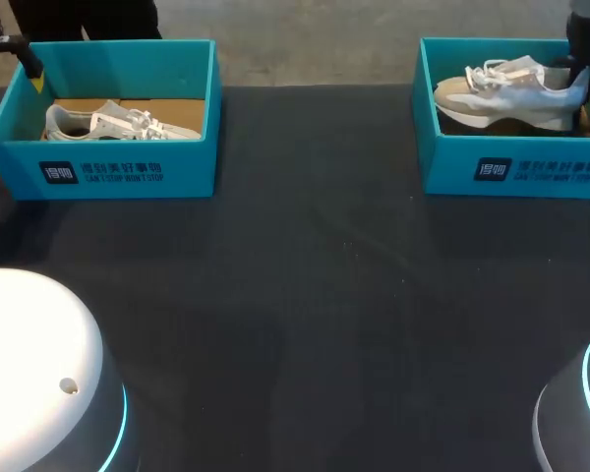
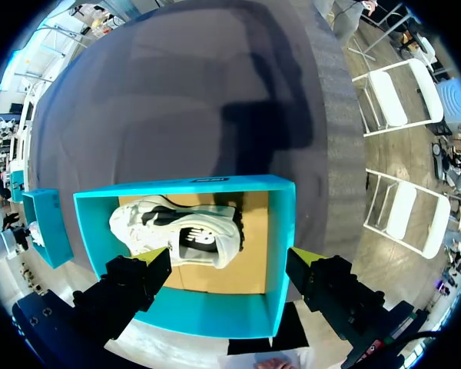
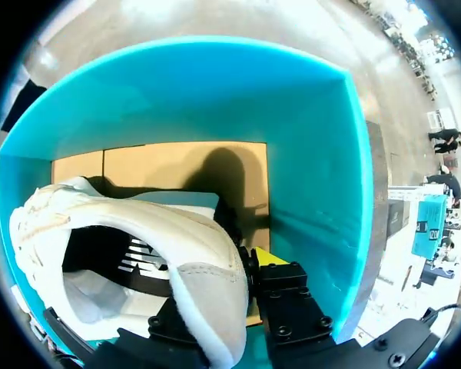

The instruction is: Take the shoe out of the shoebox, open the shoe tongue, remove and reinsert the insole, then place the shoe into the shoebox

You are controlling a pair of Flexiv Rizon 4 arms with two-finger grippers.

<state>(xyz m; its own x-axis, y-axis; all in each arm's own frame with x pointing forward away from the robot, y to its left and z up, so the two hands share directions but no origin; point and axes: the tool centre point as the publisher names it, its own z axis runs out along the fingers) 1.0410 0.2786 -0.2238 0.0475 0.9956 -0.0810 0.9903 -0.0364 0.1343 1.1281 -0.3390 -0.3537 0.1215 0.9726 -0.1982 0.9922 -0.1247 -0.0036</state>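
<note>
Head view: two teal boxes sit at the far edge of the dark counter [image 1: 315, 295]. The left shoebox [image 1: 118, 172] holds the left sneaker [image 1: 118, 123]. The left gripper [image 1: 29, 61] is at its outer corner, state unreadable here. The right shoebox [image 1: 531, 162] holds the right sneaker [image 1: 511, 90], with the right gripper [image 1: 582, 74] at its heel.

Left wrist view: the left gripper [image 2: 230, 261] is spread wide above its box and holds nothing. Its sneaker sits upright on the cardboard floor.

Right wrist view: the right gripper [image 3: 223, 288] looks clamped on the padded heel collar, which fills the gap between its fingers — the head view hides this.

Step, as I judge it: lift-out of the right sneaker. Raise it straight up, heel first, so the toe clears the wall. Pinch firmly — the soft collar may slip.
</note>
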